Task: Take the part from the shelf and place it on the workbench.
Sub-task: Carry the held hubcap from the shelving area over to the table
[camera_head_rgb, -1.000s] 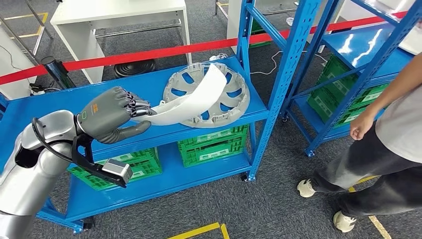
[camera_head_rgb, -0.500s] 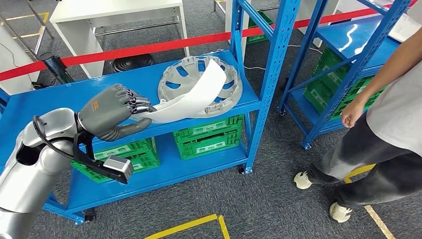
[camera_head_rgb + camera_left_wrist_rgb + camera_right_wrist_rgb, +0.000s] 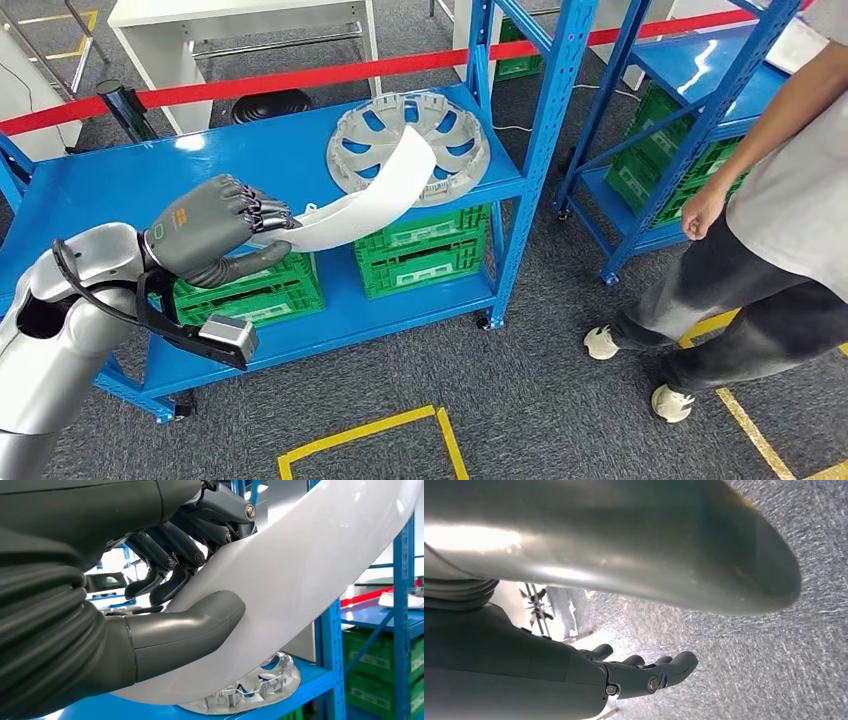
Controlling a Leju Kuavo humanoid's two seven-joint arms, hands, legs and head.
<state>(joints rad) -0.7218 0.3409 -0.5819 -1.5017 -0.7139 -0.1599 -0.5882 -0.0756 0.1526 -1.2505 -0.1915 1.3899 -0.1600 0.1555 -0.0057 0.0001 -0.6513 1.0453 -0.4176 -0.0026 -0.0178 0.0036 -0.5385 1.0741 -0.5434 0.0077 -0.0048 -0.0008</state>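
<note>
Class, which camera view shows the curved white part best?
The head view: the white part shows whole, gripped by the left hand. The left wrist view shows only a close stretch of it; the right wrist view faces carpet.

Left hand (image 3: 215,232) is holding the curved trim part (image 3: 365,200) out in front of the shelf (image 3: 120,170), the part's far end hanging over the hubcap (image 3: 455,135) sitting on the shelf's top level. Crates (image 3: 425,255) are sitting on the level below, with a barrier tape (image 3: 300,75) running behind the shelf and a workbench (image 3: 230,15) standing behind that. A person (image 3: 770,230) is standing to the right, in front of a second rack (image 3: 690,90).
</note>
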